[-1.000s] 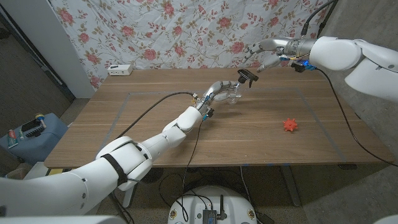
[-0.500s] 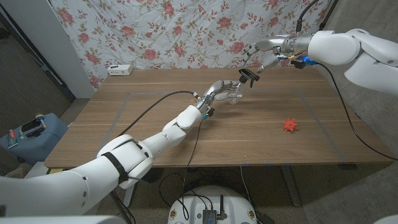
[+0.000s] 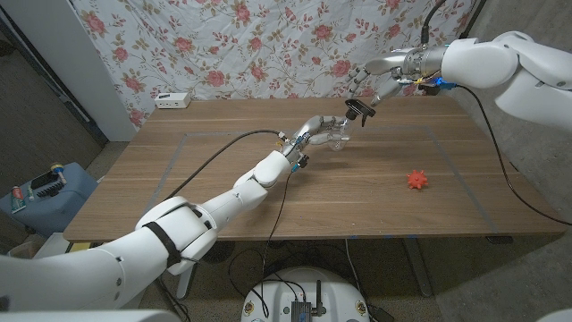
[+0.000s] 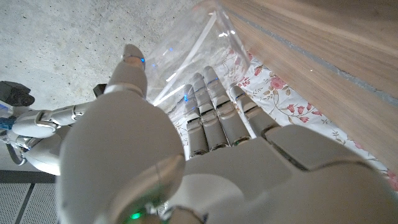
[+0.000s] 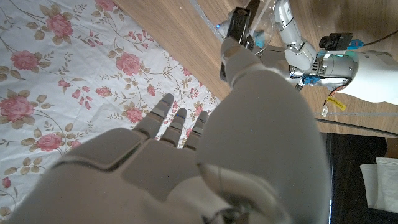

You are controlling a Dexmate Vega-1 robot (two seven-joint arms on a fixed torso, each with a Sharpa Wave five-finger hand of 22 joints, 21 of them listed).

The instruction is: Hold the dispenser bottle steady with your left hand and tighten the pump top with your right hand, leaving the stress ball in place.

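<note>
At mid-table the left hand grips the bottle. Right hand, fingers spread, reaches for the pump top; tightening step not yet begun, needs a pinch. Ball lies well apart.

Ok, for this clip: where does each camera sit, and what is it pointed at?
Head view: on the robot's head, looking down over the wooden table; both arms show.
Left wrist view: behind the left hand, which grips the clear plastic dispenser bottle.
Right wrist view: behind the right hand, facing the black pump top.
Shared: bottle and pump top in the head view too.
</note>
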